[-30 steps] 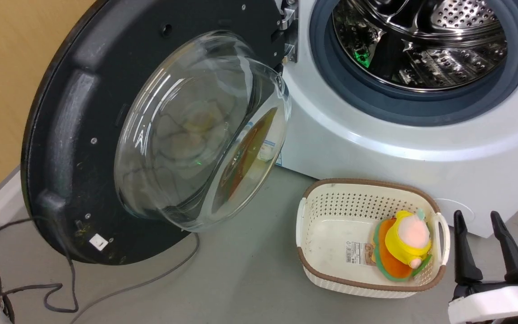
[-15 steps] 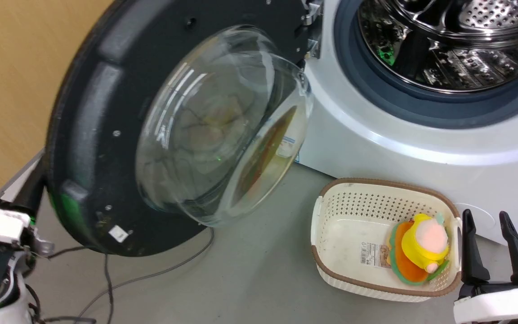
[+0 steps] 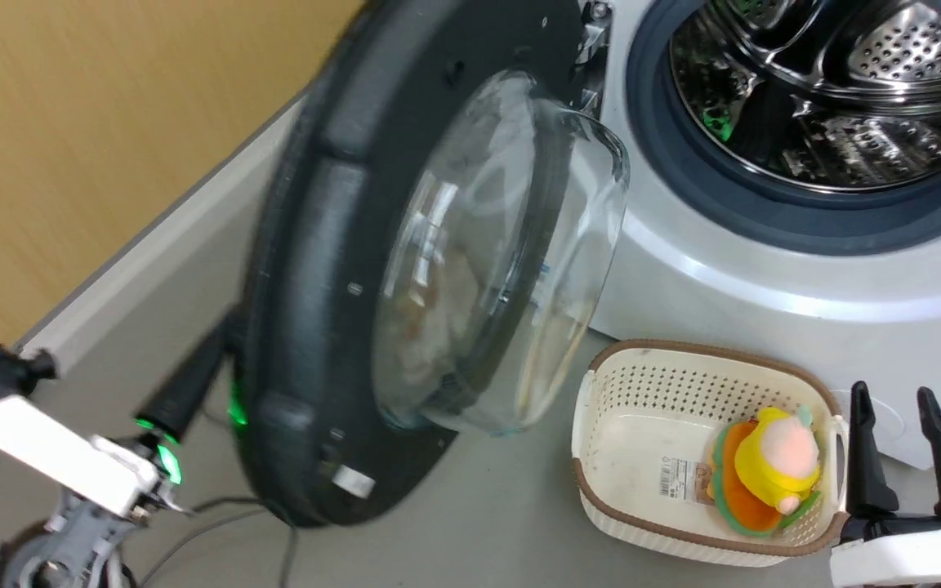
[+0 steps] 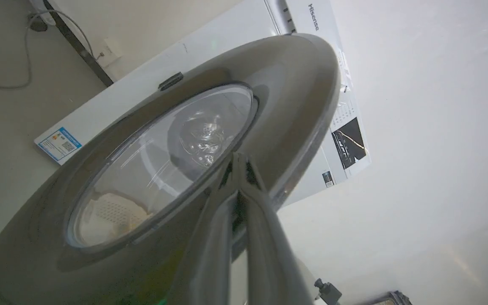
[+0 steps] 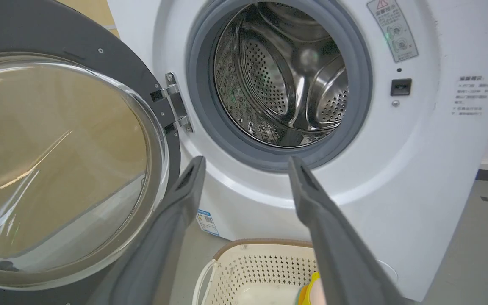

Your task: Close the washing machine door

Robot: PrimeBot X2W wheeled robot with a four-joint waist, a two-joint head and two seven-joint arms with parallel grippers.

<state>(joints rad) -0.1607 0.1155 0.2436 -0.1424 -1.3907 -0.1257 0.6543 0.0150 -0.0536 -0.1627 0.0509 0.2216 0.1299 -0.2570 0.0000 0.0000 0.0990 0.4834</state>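
Black-framed and glossy, the round washing machine door (image 3: 315, 245) with its bulging glass bowl stands half-swung on its hinge at the left edge of the big white washing machine (image 3: 764, 269). Your left gripper (image 4: 237, 159), jaws pressed together, touches its outer face; push near the free rim, following the arc. Your right gripper (image 3: 892, 392) hangs, jaws apart. Mind the cream perforated basket (image 3: 683, 347) on the floor, just beside the bowl's path.
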